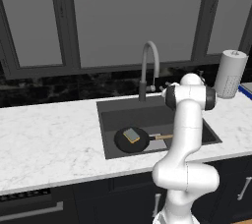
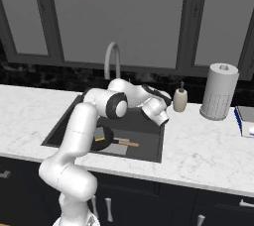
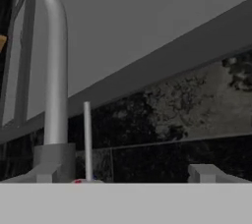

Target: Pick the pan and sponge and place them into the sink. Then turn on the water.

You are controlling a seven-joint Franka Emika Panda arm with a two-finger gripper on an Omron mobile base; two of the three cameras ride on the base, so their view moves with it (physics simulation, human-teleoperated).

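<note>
The black pan point(image 1: 125, 143) lies on the floor of the dark sink point(image 1: 110, 117), its wooden handle point(image 1: 164, 137) pointing right. The grey and yellow sponge point(image 1: 131, 135) rests inside the pan. From the right base view, the pan point(image 2: 105, 143) and sponge point(image 2: 100, 134) sit partly behind my arm in the sink point(image 2: 146, 138). My gripper point(image 3: 125, 174) is open just in front of the faucet point(image 3: 54, 70), whose thin lever point(image 3: 87, 137) stands between the spread fingertips point(image 3: 47, 171). The tall gooseneck faucet point(image 1: 147, 66) shows no water running.
A beige soap bottle point(image 2: 179, 100) stands behind the sink's right corner. A paper towel roll point(image 2: 218, 91) and a blue-edged object point(image 2: 245, 121) are on the counter to the right. The dark backsplash and window frame lie right behind the faucet.
</note>
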